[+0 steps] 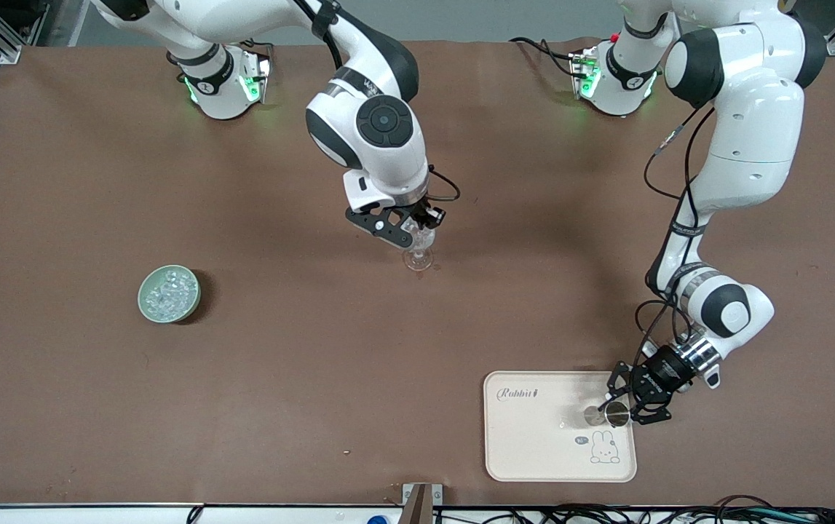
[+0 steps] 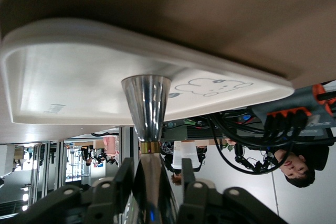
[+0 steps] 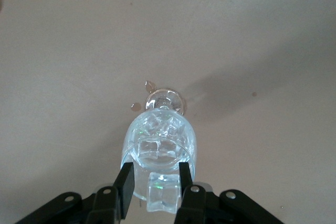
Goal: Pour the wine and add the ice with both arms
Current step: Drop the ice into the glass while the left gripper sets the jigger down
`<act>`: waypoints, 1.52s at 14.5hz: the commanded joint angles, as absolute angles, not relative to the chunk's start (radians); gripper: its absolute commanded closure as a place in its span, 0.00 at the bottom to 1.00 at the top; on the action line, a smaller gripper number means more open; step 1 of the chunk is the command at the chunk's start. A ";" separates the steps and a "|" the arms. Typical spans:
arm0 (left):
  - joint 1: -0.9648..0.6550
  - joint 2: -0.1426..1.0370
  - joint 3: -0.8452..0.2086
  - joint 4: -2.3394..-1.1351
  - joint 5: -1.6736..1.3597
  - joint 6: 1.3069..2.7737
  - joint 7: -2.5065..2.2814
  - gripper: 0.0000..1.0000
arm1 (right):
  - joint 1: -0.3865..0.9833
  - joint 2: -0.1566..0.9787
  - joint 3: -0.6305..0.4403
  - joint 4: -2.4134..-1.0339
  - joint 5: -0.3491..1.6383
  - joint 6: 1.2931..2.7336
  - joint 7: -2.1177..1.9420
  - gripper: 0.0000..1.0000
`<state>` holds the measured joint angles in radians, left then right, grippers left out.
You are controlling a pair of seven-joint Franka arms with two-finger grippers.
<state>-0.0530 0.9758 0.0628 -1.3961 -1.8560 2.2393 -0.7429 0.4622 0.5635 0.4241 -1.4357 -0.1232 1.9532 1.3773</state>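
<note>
Front view shows a pale green round bowl (image 1: 169, 293) of clear ice chunks (image 1: 167, 292) toward the right arm's end. At mid-table, the right gripper (image 3: 154, 180) releases one clear ice cube (image 3: 162, 191) over a clear stemmed glass (image 1: 418, 247). The left gripper (image 1: 622, 405) opens around a shiny steel double-ended jigger (image 2: 147, 129) over a cream rabbit-printed tray (image 1: 533, 451).

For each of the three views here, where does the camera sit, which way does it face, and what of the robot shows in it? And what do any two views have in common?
Front view: high across the table, facing both arms' bases; shows both arms, the green bowl of ice, the stemmed glass and the tray.
Left wrist view: on the left arm's wrist, looking past the left gripper, opening around a metal jigger whose base is at the tray.
Right wrist view: on the right arm's wrist, looking down past the right gripper, which releases an ice cube over the glass.
Shared: front and left wrist views both show the tray's rabbit drawing.
</note>
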 commanded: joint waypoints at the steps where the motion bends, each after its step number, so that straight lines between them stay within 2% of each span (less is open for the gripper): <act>1: -0.034 0.968 0.064 -1.417 -1.881 2.229 -0.736 0.00 | 0.457 0.566 0.434 -1.433 -0.144 1.957 1.387 0.49; 4: -0.028 0.933 0.099 -1.453 -1.797 2.224 -0.738 0.00 | 0.457 0.566 0.434 -1.433 -0.146 1.957 1.387 0.49; 6: -0.025 0.899 0.146 -1.447 -1.537 2.147 -0.747 0.00 | 0.456 0.566 0.436 -1.430 -0.144 1.956 1.385 0.47; 7: -0.025 0.893 0.162 -1.434 -1.414 2.100 -0.749 0.00 | 0.453 0.566 0.436 -1.427 -0.144 1.954 1.387 0.40; 8: -0.026 0.881 0.170 -1.421 -1.326 2.068 -0.750 0.00 | 0.449 0.566 0.434 -1.424 -0.144 1.954 1.390 0.25; 9: -0.028 0.870 0.179 -1.399 -1.251 2.062 -0.749 0.00 | 0.442 0.558 0.434 -1.419 -0.146 1.951 1.390 0.06; 10: -0.040 0.859 0.189 -1.370 -1.144 2.062 -0.747 0.00 | 0.433 0.543 0.433 -1.416 -0.156 1.948 1.387 0.00; 14: -0.063 0.842 0.179 -1.244 -0.725 2.075 -0.738 0.00 | 0.350 0.428 0.433 -1.407 -0.296 1.895 1.344 0.00; 18: -0.061 0.802 0.184 -1.238 -0.696 2.111 -0.745 0.00 | 0.201 0.284 0.419 -1.408 -0.334 1.735 1.041 0.00; 22: -0.051 0.703 0.186 -1.247 -0.699 2.080 -0.750 0.00 | 0.176 0.171 0.217 -1.407 -0.319 1.660 0.739 0.00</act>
